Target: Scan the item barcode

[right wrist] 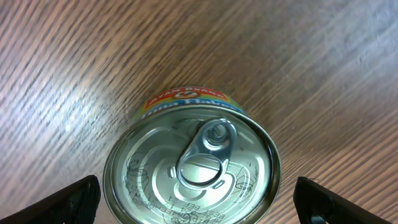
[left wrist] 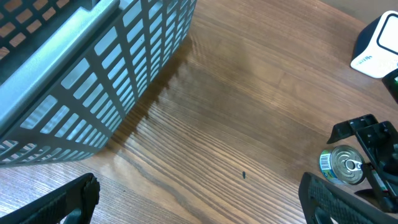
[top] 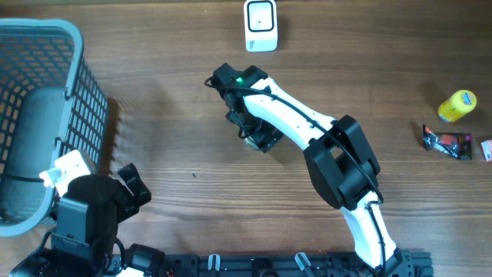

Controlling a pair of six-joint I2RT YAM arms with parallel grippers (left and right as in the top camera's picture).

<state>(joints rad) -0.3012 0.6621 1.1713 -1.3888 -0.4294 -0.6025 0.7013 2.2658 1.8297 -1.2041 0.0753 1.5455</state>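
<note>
The item is a round tin can [right wrist: 193,168] with a silver pull-tab lid and a coloured label, standing upright on the wooden table. My right gripper [right wrist: 199,205] hangs directly over it, open, one finger on each side and neither touching it. From the left wrist view the can [left wrist: 346,165] shows a barcode [left wrist: 327,162] on its side. In the overhead view the can [top: 252,141] is mostly hidden under the right gripper [top: 255,132]. A white scanner [top: 260,25] stands at the far edge. My left gripper [left wrist: 199,208] is open over bare wood beside the basket.
A grey mesh basket [top: 84,85] fills the left side, close to the left arm. At the far right lie a yellow bottle [top: 457,105] and a black packet [top: 447,142]. The scanner [left wrist: 379,46] shows at the left wrist view's top right.
</note>
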